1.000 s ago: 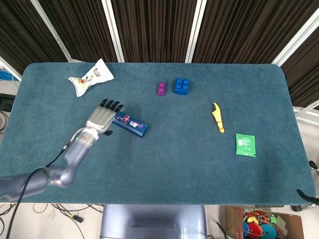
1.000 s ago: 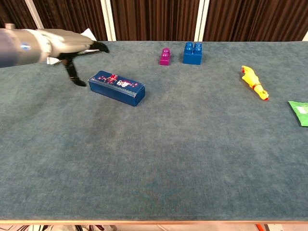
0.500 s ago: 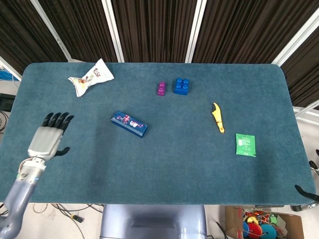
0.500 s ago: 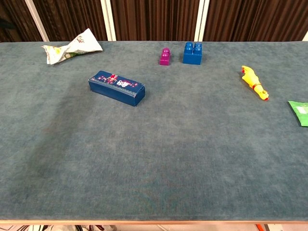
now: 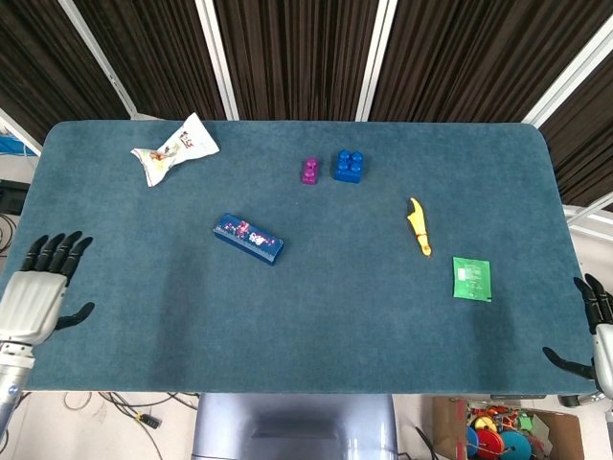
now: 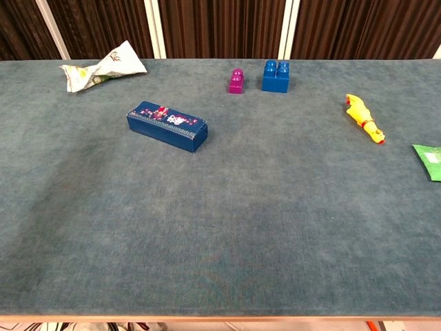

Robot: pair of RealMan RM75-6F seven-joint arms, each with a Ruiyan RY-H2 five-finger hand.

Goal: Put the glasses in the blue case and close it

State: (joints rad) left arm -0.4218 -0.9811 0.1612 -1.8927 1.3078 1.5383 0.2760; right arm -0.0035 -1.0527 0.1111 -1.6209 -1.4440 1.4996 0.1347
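Odds and ends scattered on a teal carpeted surface (image 5: 316, 316)

A crumpled white snack wrapper (image 5: 174, 150) lies near the far left corner. A small magenta toy brick (image 5: 309, 172) sits just beside a larger blue studded brick (image 5: 348, 166) at the far middle. To the right lies a yellow rubber chicken toy (image 5: 418, 228), and nearer the right edge a flat green sachet (image 5: 471, 279). Dark pleated curtains (image 5: 297, 53) hang behind.

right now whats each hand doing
Left hand: open, holds nothing.
Right hand: open, holds nothing.
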